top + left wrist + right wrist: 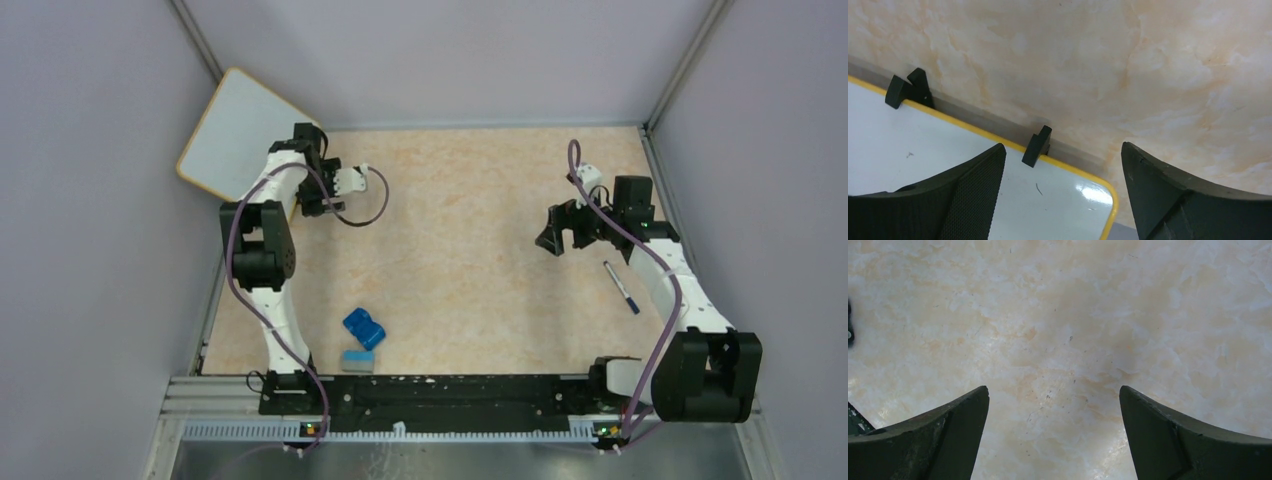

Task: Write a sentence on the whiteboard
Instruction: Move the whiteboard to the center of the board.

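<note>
Whiteboard point(235, 130) askew in far-left corner, clipped edge tableward (left fingers point(968, 195), right fingers point(943, 440) spread, empty)

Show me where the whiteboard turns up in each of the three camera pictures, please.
Top external: the whiteboard is at the upper left, at the table's far left corner.
Left wrist: lower left, its white face and yellow rim showing, with two black clips on its edge.
Right wrist: not in it.
Shared landmark: the marbled beige tabletop, seen in all three views.
</note>
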